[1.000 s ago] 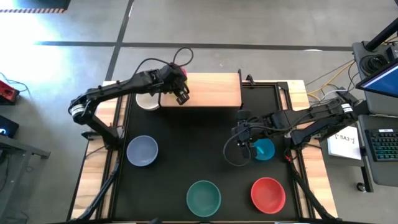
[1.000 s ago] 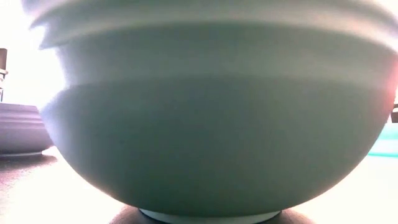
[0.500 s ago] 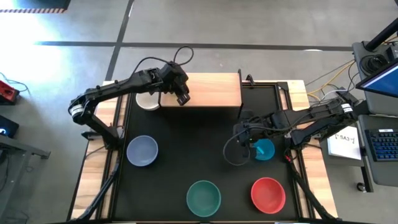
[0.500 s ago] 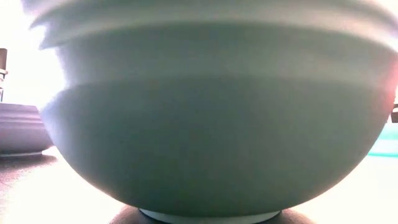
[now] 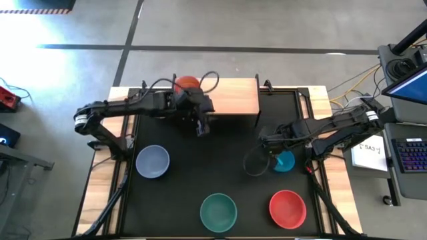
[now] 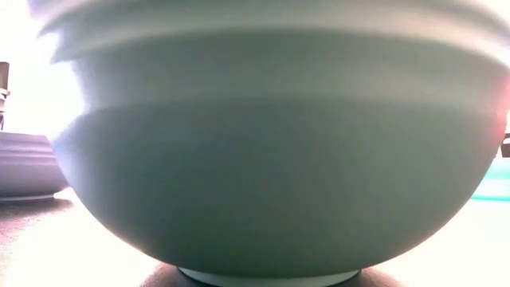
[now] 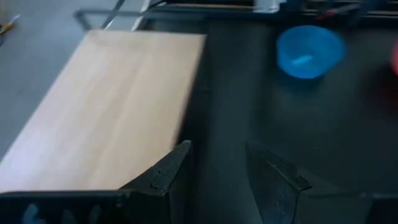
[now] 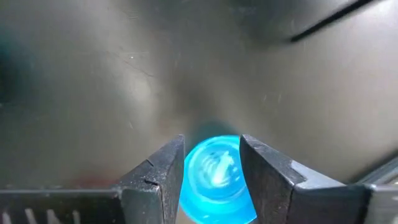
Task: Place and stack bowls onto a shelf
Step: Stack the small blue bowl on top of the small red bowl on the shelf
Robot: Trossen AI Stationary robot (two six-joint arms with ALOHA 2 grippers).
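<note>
Near the middle right of the high view, the right gripper (image 5: 267, 148) hangs over the black table (image 5: 200, 167) with its fingers parted; in its own wrist view the two dark fingers (image 8: 163, 169) frame a small blue bowl (image 8: 216, 173) that sits between and below them, and whether the pads touch its rim I cannot tell. From above, that blue bowl (image 5: 283, 161) shows just right of the gripper, partly under the arm. Up at the upper middle of the high view, the left gripper (image 5: 202, 127) hovers just off the front edge of the shelf (image 5: 233, 97), over bare table; its wrist view shows the fingers (image 7: 165, 171) standing apart with nothing between them, the light wooden board (image 7: 112, 112) running along one side and the blue bowl (image 7: 310, 51) farther off across the dark surface. On the shelf, at its upper left end in the high view, sits a reddish bowl (image 5: 187, 83), partly crossed by the left arm's cable. Still on the table are a lavender-blue bowl (image 5: 153, 161) at centre left, a green bowl (image 5: 218, 211) at bottom centre and a red bowl (image 5: 287, 207) at bottom right. Filling nearly the whole low view is the green bowl (image 6: 271, 151), with the lavender-blue bowl (image 6: 28, 163) at the left edge
</note>
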